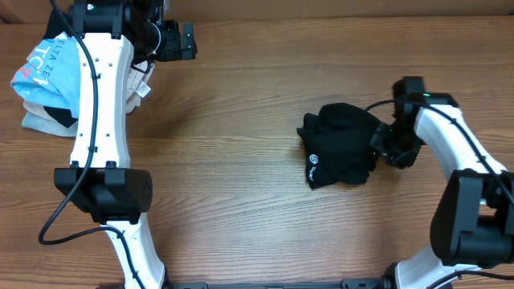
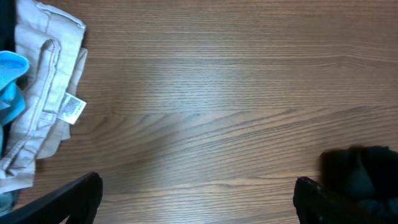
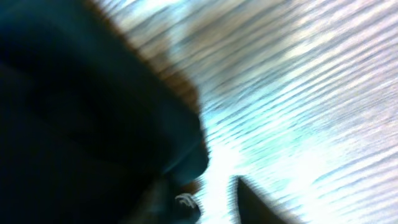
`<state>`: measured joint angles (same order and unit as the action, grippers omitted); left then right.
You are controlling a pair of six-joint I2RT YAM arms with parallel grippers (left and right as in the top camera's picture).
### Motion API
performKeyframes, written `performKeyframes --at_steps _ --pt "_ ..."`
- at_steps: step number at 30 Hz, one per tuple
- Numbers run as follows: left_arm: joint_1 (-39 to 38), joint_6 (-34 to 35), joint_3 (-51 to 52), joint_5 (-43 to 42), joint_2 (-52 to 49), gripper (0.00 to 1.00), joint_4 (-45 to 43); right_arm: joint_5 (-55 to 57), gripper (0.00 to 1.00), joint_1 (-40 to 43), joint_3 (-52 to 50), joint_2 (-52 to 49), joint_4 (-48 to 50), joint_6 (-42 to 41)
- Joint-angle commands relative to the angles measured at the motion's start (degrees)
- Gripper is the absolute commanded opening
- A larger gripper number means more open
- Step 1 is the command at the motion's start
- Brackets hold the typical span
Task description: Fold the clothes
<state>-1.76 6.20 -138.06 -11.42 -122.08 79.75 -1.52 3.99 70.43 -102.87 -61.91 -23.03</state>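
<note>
Overhead, you see the black shirt (image 1: pixel 341 144) bunched up on the counter (image 1: pixel 241 120) at 3 o'clock, with its white logo (image 1: pixel 314 160) facing up. Your right pincer (image 1: pixel 384 148) is at the shirt's 3 o'clock edge; I cannot tell if it grips. Your left pincer (image 1: pixel 191 40) is wide open at 11 o'clock, near the beige clothes (image 2: pixel 43 93) and blue tee (image 1: pixel 48 68).

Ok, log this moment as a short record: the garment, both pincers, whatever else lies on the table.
garment: black soft fabric shirt, bunched in a compact heap right of centre on the wooden table
mark: small white round logo, facing up
left pincer: open, empty, over bare wood
right pincer: at the shirt's right edge; open or shut unclear
other: light blue tee with white lettering and beige folded garments, far left
</note>
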Motion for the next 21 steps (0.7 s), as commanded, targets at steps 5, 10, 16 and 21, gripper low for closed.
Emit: performKeyframes --at_steps 5,10,16,21 --pt "-0.1 -1.3 -0.5 2.0 0.7 1.0 0.0 -13.0 0.66 4.4 5.7 2.1 -1.9 9.2" --pt "-0.2 -1.3 -0.5 2.7 0.7 1.0 0.1 -13.2 0.7 4.4 14.9 4.7 -4.0 12.3" --pt "-0.3 -1.3 -0.5 2.8 0.7 1.0 0.4 -13.6 0.75 3.3 19.8 4.8 -2.6 12.8" --pt "-0.3 -1.3 -0.5 2.8 0.7 1.0 0.6 -13.6 0.76 -1.1 19.6 1.7 -2.9 12.6"
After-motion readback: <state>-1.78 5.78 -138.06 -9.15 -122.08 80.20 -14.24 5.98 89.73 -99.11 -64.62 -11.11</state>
